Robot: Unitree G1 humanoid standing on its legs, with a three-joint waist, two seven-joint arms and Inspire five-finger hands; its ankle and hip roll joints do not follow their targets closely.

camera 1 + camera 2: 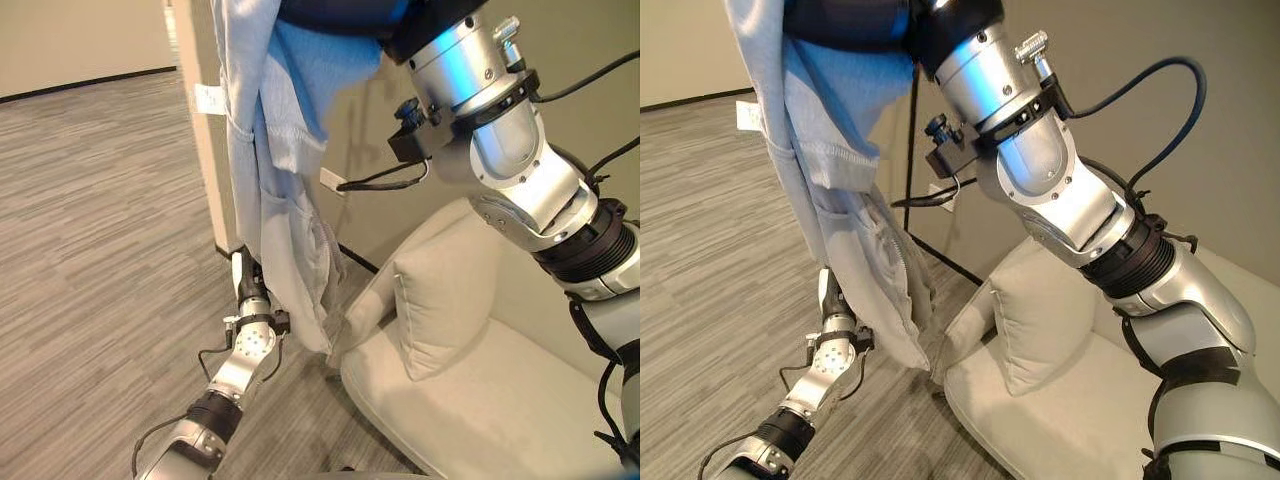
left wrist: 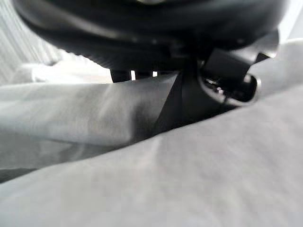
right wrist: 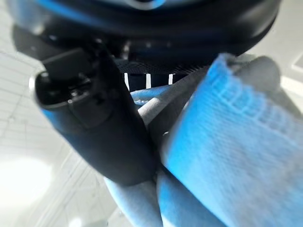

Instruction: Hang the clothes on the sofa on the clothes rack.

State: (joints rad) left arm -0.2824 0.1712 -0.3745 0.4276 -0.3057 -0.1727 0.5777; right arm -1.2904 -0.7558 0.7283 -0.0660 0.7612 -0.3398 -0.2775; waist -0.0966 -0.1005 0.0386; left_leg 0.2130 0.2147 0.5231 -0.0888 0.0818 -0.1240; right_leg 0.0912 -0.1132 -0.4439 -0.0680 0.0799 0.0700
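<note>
Pale blue fleece, a garment lit a brighter blue in places, hangs lengthwise from the raised right hand, whose thumb and fingers are curled round a bunched fold of it in the right wrist view; in the left eye view its long axis runs from about 12 o'clock, where the top is lost at the frame edge, down to its hem near 6 o'clock, just off the front corner of the grey sofa; the cloth is clear of the seat and of the cushion, so the lift from the sofa looks done. The left hand reaches up from about 7 o'clock and meets the lower part of the garment from behind; its fingers are buried in the cloth, and the left wrist view gives grey folds pressed against the dark palm, so I cannot tell whether that hand is pinching or merely touching. A clothes rack is not something I can make out; a thin dark pole stands behind the garment, at about 11 o'clock from the cushion, and could belong to one. The coming move likely turns on the left hand, the nearer one to the hem, closing on the garment's lower part so that the two hands can stretch it out between them.
</note>
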